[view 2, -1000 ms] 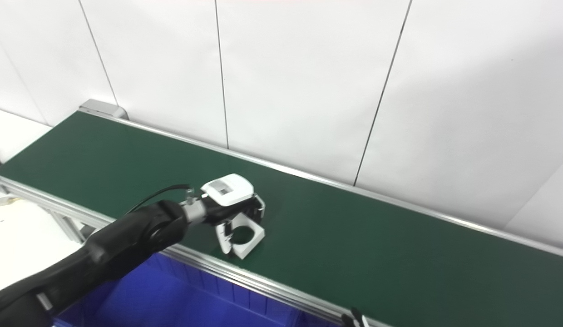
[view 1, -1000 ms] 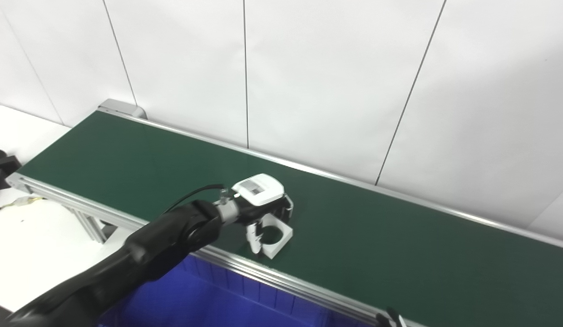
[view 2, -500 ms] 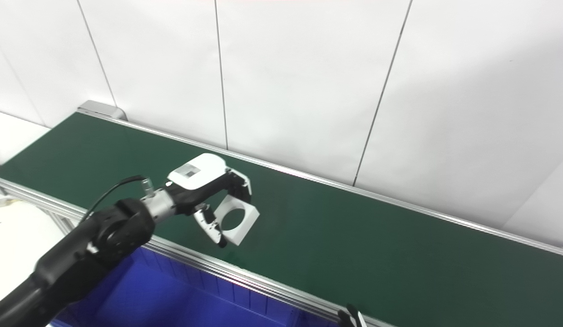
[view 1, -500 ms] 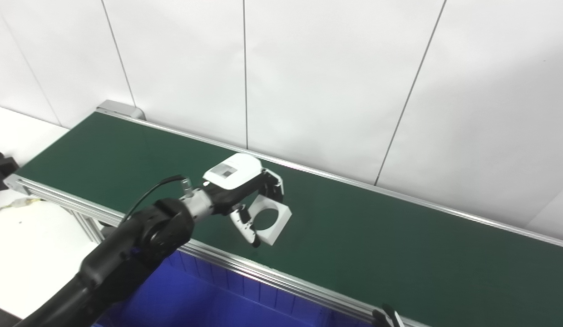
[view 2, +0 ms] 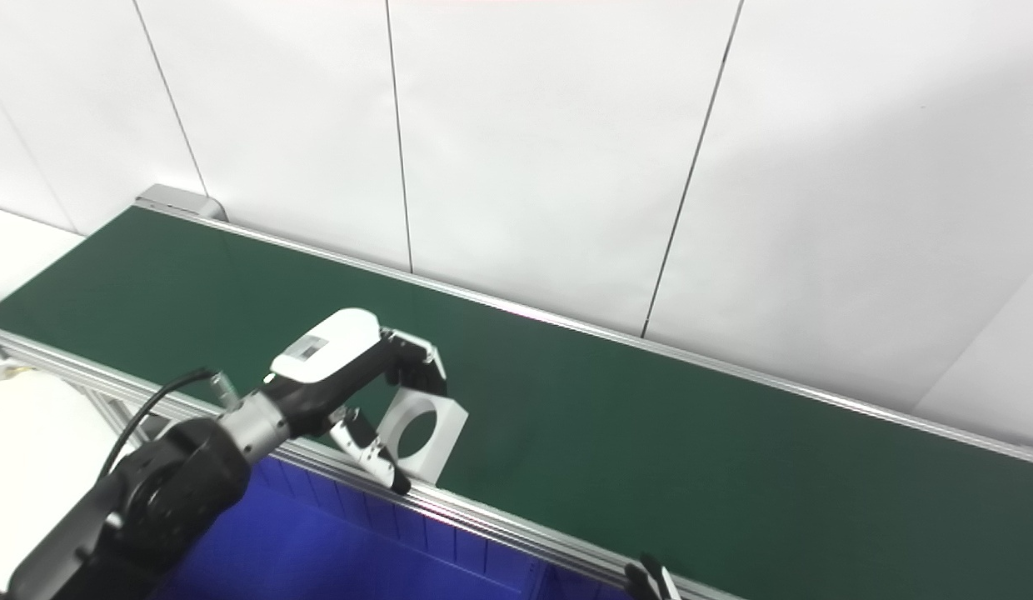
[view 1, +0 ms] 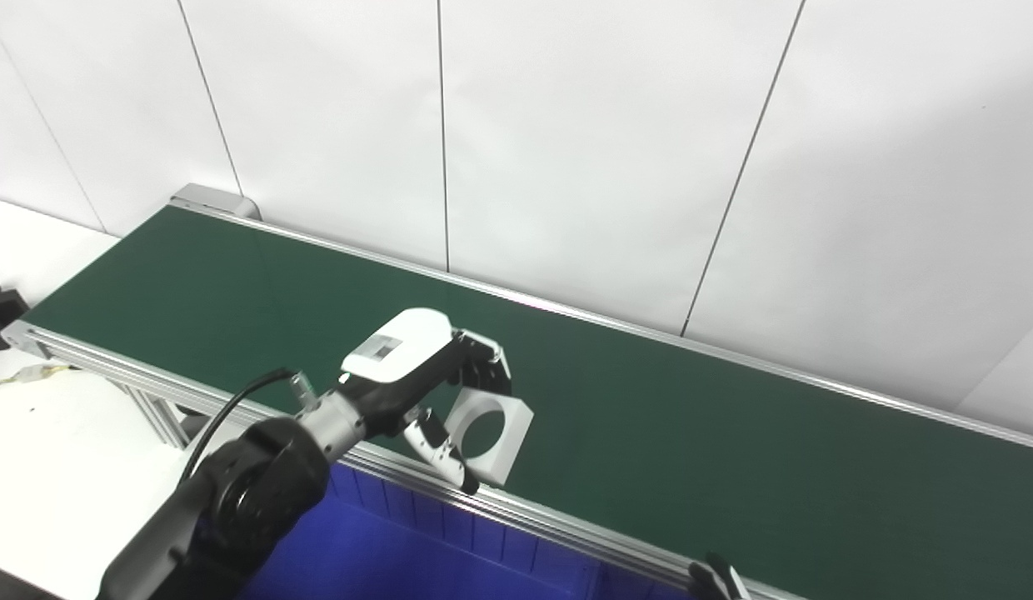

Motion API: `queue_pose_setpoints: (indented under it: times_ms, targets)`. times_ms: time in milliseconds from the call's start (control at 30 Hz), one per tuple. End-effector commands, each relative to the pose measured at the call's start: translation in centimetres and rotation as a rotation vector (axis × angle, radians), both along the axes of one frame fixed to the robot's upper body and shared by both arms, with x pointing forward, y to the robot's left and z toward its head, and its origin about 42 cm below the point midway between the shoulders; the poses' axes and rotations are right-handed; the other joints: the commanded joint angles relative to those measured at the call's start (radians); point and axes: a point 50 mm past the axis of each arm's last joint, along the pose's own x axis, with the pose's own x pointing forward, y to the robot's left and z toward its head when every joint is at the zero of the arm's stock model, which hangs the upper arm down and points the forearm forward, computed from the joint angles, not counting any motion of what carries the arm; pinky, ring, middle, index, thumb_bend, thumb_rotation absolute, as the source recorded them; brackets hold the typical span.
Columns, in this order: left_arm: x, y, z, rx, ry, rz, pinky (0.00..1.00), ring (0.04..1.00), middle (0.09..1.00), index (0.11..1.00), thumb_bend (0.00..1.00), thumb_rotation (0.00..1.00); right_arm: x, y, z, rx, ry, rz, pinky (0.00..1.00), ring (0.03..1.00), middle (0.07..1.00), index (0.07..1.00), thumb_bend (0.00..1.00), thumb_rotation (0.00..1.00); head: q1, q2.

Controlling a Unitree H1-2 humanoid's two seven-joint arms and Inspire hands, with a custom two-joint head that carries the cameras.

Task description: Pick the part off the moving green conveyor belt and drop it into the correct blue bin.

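At about 8 o'clock in the scene, my left arm rises from the bottom left corner, black and jointed, ending in my left hand (view 1: pixel 429 387). That hand is closed around the part (view 1: pixel 486 427), a flat white square block with a round hole through its middle. My fingers (view 1: pixel 481 372) curl over its top edge and my thumb (view 1: pixel 440 450) presses along its lower left side. The part is tilted and appears lifted clear of the green conveyor belt (view 1: pixel 691 442), which runs diagonally from 10 o'clock down to 4 o'clock.

The part hangs just over the belt's near metal rail (view 1: pixel 558 527), slightly left of centre. Directly below that rail, at 6 o'clock, sits the blue bin (view 1: pixel 383 558); only its far wall and part of its floor show.

At 5 o'clock, along the bottom edge, a small dark and white tip of my right hand (view 1: pixel 716 579) shows. I cannot tell whether it is open or closed.

By my judgement, the pick is done: the part is off the belt and secure in my grip. What remains is carrying it past the rail, over the bin, and letting go. Whether this is the correct bin, I cannot tell.
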Motion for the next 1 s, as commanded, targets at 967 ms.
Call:
queue_pose_setpoints:
  times_ms: [967]
  targets:
    - [-7.4,-0.9,-7.0,-0.089,0.282,0.097,0.34,0.386,0.466,0.521,0.50,0.00,2.2,-2.6,5.4,0.013,-0.093,-0.004,0.73,0.810,0.833,0.892,0.65,0.65,0.060,0.265]
